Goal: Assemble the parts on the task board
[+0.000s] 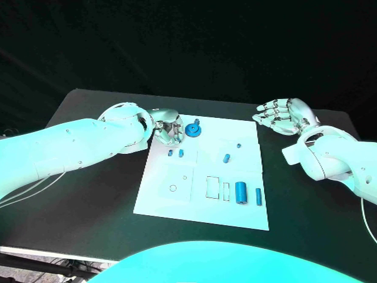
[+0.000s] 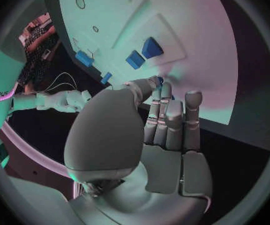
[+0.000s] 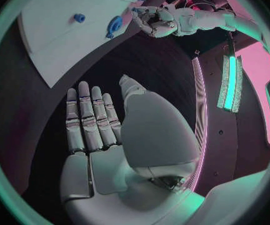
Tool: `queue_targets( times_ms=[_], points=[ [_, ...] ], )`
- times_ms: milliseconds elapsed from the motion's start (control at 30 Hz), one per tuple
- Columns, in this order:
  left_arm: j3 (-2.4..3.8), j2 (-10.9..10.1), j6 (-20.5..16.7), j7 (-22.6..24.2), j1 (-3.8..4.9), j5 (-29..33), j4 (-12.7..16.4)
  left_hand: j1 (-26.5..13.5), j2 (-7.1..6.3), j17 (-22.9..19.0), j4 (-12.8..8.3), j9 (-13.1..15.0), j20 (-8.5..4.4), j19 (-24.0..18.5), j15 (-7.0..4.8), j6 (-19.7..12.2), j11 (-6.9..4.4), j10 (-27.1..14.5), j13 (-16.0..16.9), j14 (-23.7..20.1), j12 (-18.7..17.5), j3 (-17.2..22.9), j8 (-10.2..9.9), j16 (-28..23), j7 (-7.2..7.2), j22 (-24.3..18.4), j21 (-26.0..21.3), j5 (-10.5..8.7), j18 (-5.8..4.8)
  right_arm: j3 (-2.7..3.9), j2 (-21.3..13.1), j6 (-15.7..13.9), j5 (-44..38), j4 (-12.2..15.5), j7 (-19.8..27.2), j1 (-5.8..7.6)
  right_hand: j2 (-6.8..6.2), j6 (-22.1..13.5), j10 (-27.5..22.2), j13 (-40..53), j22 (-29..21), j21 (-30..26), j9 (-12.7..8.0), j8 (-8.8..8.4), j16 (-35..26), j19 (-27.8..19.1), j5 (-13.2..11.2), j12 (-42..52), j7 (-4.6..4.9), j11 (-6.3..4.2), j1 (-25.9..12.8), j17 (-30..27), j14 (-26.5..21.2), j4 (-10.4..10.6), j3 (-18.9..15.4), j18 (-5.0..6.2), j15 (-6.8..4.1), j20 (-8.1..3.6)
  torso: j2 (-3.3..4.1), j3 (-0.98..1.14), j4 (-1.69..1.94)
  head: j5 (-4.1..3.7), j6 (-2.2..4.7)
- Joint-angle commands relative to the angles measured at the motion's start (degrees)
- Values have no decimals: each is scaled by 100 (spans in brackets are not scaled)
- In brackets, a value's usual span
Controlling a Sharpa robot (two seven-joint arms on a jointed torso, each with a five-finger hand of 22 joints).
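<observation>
Head view first: we see the white task board (image 1: pixel 182 203) flat on the black tabletop (image 1: pixel 86 194), with small blue parts on it: a round disc-like part (image 1: pixel 194 130) at the far edge, two short pegs (image 1: pixel 176 153), and a thick cylinder (image 1: pixel 240 192) beside a slim one (image 1: pixel 259 196) near the front. The left robot hand (image 1: pixel 165 130) sits at the board's far left corner, just beside the round part; we judge it already holds a part. The right robot hand (image 1: pixel 282 116) hovers off the board's far right corner, fingers apart, holding nothing. Left wrist view: smooth metallic fingers (image 2: pixel 172 117) extend toward the board, a small blue part gripped. Right wrist view: the palm (image 3: pixel 103 135) lies open, fingers straight.
</observation>
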Motion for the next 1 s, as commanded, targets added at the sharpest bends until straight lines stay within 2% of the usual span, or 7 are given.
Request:
queue_targets(
  times_ms=[33, 1000],
  points=[
    [-22, 29, 94, 2, -19, -34, -13, -37, 0, 8, -12, 6, 8, 47, -11, 49, -4, 57, 4, 39, -23, -35, -9, 40, 10, 7, -5, 5, -97, 2, 3, 61, -17, 6, 72, -3, 28, 34, 45, 1, -6, 10, -9, -29, -18, -18, 20, -28, 336, 1, 21, -7, 17, -2, 20, 85, 22, -5, 3, 3, -4, -3, 1],
    [-37, 48, 139, -11, -37, -28, -41, -11, 25, 65, -45, 40, -3, 110, -28, 140, -19, 161, 29, 90, -82, -60, -39, 73, 2, 41, 9, 5, -105, 2, 10, 66, -17, -15, 75, -14, 27, 52, 57, 1, -53, 11, -19, -59, -18, -10, 19, -55, 335, 0, 16, -51, 23, -2, 38, 85, 22, -5, -1, -5, 5, -22, 1]
  ],
)
